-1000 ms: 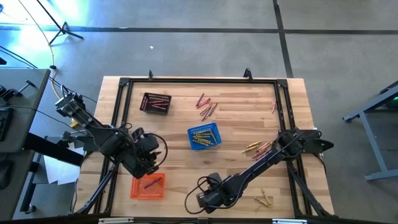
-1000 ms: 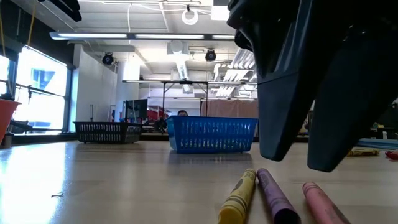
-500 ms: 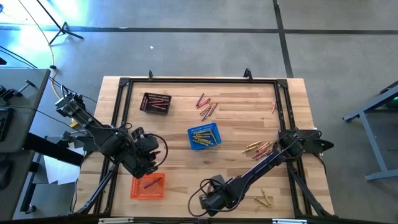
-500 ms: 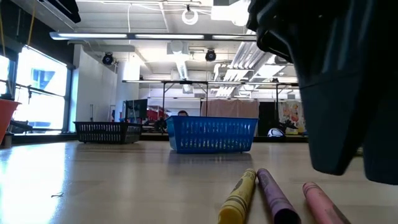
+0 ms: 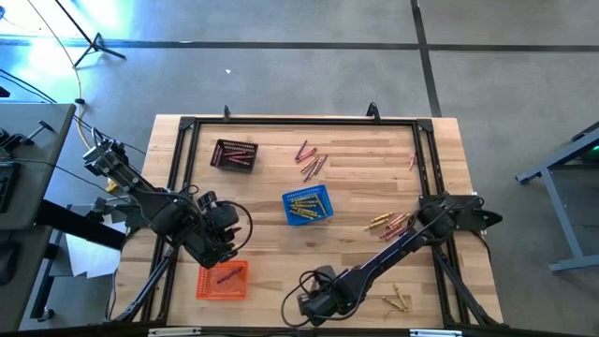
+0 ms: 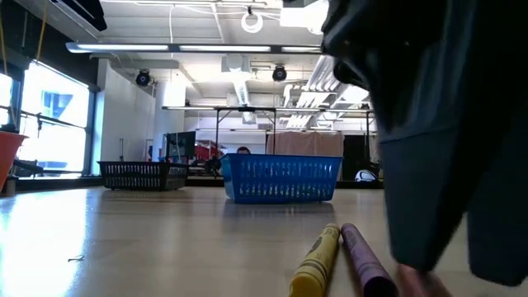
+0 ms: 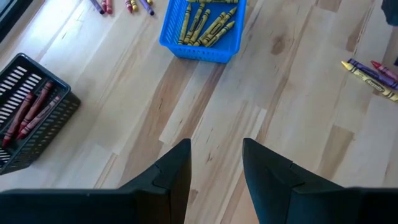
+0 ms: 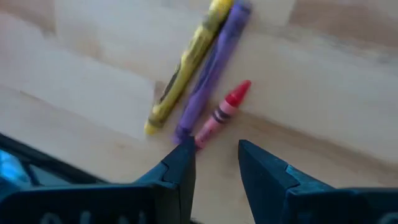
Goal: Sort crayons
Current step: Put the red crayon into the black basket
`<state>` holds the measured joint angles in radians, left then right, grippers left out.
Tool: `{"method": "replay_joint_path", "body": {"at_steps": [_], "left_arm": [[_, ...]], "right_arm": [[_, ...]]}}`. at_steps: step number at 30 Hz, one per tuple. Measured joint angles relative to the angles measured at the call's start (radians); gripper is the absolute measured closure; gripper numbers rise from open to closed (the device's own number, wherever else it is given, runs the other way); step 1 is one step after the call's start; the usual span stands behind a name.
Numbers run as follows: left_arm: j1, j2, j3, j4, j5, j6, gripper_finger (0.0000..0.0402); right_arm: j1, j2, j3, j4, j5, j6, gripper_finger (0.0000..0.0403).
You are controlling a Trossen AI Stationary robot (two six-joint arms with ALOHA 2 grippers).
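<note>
Crayons lie in several loose groups on the wooden table (image 5: 356,187), and nearest the front edge three of them, a yellow crayon (image 8: 183,68), a purple crayon (image 8: 211,68) and a red crayon (image 8: 222,113), rest side by side just ahead of the right gripper (image 8: 214,163), whose fingers stand apart with nothing between them. In the low view that gripper (image 6: 437,247) hangs low over the wood right beside the yellow and purple sticks. To the left, the orange basket (image 5: 222,280) holds a purple crayon, and the left gripper (image 7: 216,163) hovers near it with its fingers parted and empty. Farther back, the blue basket (image 5: 307,207) at mid-table is filled with yellow crayons. Beyond it, toward the far left, the black basket (image 5: 234,155) holds red ones.
</note>
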<state>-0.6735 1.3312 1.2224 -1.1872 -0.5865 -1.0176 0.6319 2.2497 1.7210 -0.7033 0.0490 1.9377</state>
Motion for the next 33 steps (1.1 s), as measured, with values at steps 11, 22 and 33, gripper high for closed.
{"method": "replay_joint_path", "body": {"at_steps": [11,22,33], "left_arm": [[0.000,0.000,0.000,-0.016,0.000,0.000,0.0273],[0.000,0.000,0.000,-0.028,0.000,0.000,0.0273],[0.000,0.000,0.000,-0.028,0.000,0.017,0.0273]], "right_arm": [[-0.006,0.020,0.004,0.005,-0.003,0.021,0.0301],[-0.006,0.023,0.003,-0.045,-0.008,0.052,0.0372],[-0.010,0.022,0.003,-0.186,-0.007,0.034,0.0382]]}}
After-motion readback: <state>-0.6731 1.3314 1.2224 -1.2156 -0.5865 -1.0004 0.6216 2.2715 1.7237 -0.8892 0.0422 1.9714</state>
